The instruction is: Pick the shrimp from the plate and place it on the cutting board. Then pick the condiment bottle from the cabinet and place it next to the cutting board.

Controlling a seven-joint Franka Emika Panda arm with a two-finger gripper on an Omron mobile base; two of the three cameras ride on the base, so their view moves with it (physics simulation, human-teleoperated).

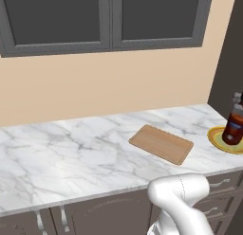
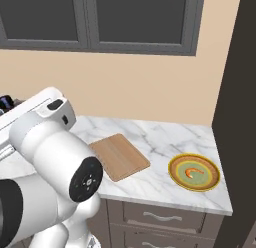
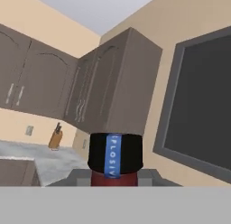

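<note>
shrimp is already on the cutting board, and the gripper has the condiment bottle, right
Not quite. The shrimp is on the plate, as the right base view shows; the cutting board carries nothing. The rest holds: the hand view shows the condiment bottle in the gripper.

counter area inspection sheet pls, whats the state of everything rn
surface: marble counter, board bare
job's things: shrimp on plate; bottle held in the air
clutter: nothing seen
pincer: shut on bottle
cables: nothing seen
surroundings: dark cabinet right of counter, dark-paned window above, knife block on another counter
</note>
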